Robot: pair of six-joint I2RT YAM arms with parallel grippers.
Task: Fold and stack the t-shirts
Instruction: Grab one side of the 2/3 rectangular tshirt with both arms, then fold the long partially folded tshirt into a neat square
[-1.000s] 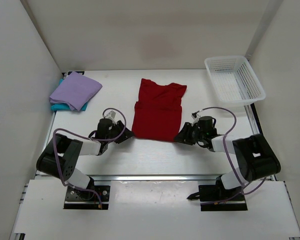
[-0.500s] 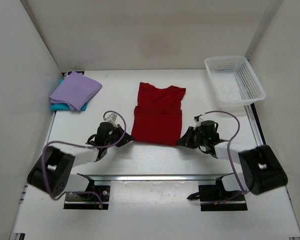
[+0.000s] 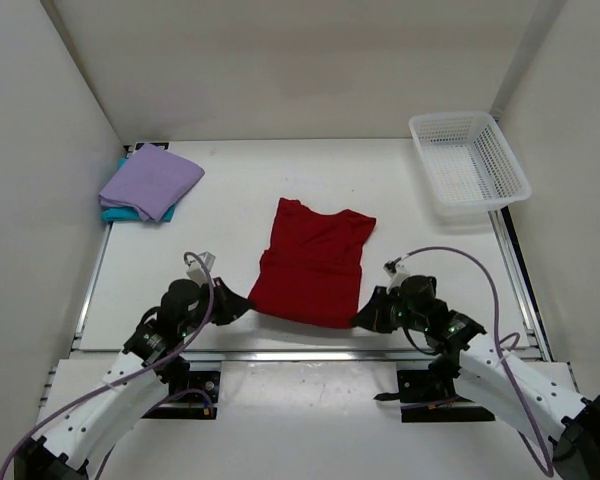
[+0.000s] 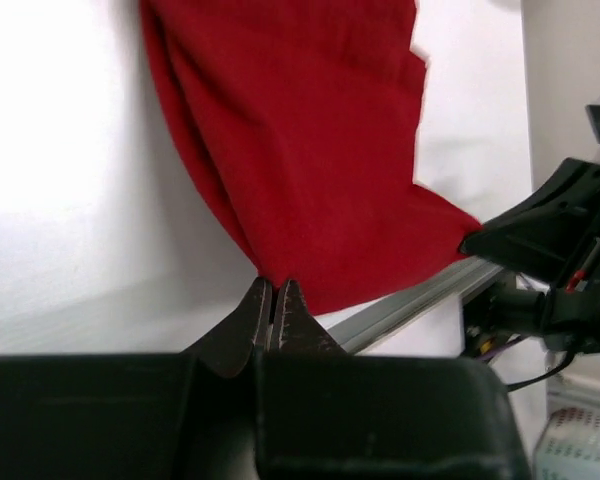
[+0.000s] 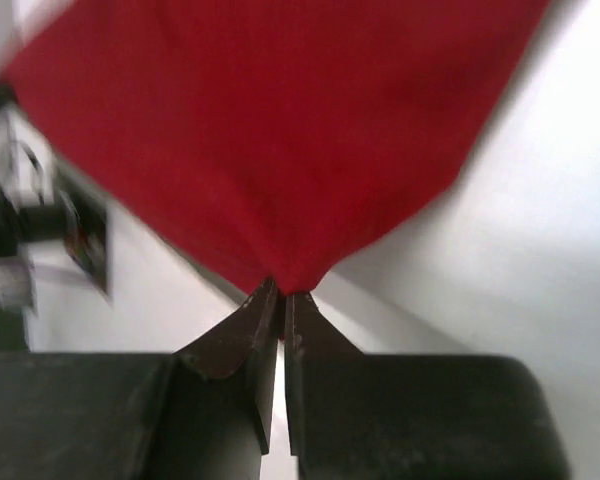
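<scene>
The dark red t-shirt (image 3: 310, 262) sits mid-table towards the near edge, collar pointing to the far side and hem nearest the arms. Its sleeves seem tucked in, though I can't be sure from here. It is plainly light, limp cloth: it creases in soft ridges, and I'd judge it will sag wherever it isn't supported and slide easily over the smooth white table (image 3: 230, 215). The sensible hold is the two hem corners at once, so the edge between them stays stretched rather than bunching. That is just where the arms have it. The left gripper (image 4: 274, 300) is clenched on the near-left corner, its jaws pressed almost together with the fabric fanning out from the tips. The right gripper (image 5: 277, 300) is pinched tight on the near-right corner in the same way, though that wrist view is blurred. In the far left corner the lavender t-shirt (image 3: 152, 180) lies folded on the teal t-shirt (image 3: 115, 212), and a white mesh basket (image 3: 513, 185) sits in the far right corner.
</scene>
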